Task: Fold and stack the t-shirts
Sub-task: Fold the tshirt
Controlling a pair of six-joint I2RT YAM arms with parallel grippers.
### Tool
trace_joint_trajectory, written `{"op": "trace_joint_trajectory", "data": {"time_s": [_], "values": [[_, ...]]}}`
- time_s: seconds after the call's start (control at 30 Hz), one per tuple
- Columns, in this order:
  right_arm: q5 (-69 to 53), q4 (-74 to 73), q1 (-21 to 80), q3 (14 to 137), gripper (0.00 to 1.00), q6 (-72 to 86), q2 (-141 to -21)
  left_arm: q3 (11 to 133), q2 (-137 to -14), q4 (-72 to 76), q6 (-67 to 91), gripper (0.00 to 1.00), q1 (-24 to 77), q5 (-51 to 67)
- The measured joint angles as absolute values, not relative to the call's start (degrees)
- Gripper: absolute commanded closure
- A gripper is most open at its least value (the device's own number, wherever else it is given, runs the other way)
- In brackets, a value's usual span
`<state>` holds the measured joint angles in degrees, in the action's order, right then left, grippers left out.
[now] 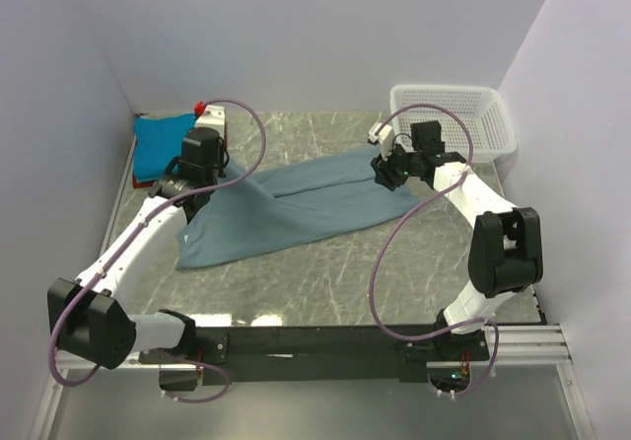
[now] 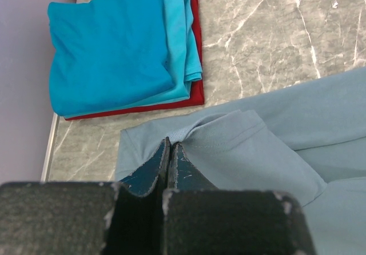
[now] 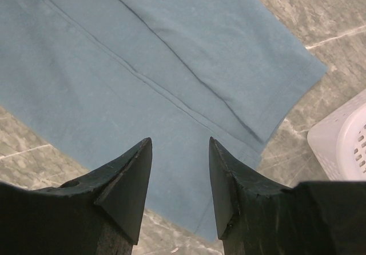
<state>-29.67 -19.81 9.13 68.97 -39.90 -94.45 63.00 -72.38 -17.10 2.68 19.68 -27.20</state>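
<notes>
A large grey-blue t-shirt (image 1: 296, 208) lies folded lengthwise across the middle of the table. My left gripper (image 1: 210, 182) is at its left end, shut on the ribbed collar (image 2: 177, 134), its jaws pressed together (image 2: 170, 143). My right gripper (image 1: 385, 172) is open over the shirt's right end, jaws apart (image 3: 180, 142) above the cloth (image 3: 143, 66), and holds nothing. A folded stack sits in the far left corner (image 1: 163, 144): bright blue (image 2: 108, 49) on top, then teal (image 2: 186, 38), then red (image 2: 196, 49). No white tag shows.
A white mesh basket (image 1: 454, 114) stands at the far right, and its corner shows in the right wrist view (image 3: 343, 140). Lilac walls close in the left, back and right sides. Marble tabletop (image 1: 325, 282) shows in front of the shirt.
</notes>
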Motion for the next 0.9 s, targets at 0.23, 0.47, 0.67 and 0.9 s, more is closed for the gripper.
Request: {"op": "trace_joint_trajectory", "data": {"time_s": [0.23,0.47,0.67,0.9], "values": [[-29.87,-20.08,9.08,68.97,0.48,-40.01,-94.45,61.32,-73.8,-16.99,4.16,1.0,19.42,-26.37],[-32.93,-22.74,9.08,68.97,0.48,-41.19,-94.54,58.17,-75.81,-18.09,7.29,0.99,18.9,-24.25],[-34.2,-23.88,9.08,68.97,0.48,-41.87,-94.63,54.72,-76.09,-18.81,9.41,0.99,18.24,-22.48],[-34.87,-24.49,9.08,68.97,0.48,-42.04,-94.63,54.54,-73.45,-23.18,12.16,0.99,18.04,-15.46]]}}
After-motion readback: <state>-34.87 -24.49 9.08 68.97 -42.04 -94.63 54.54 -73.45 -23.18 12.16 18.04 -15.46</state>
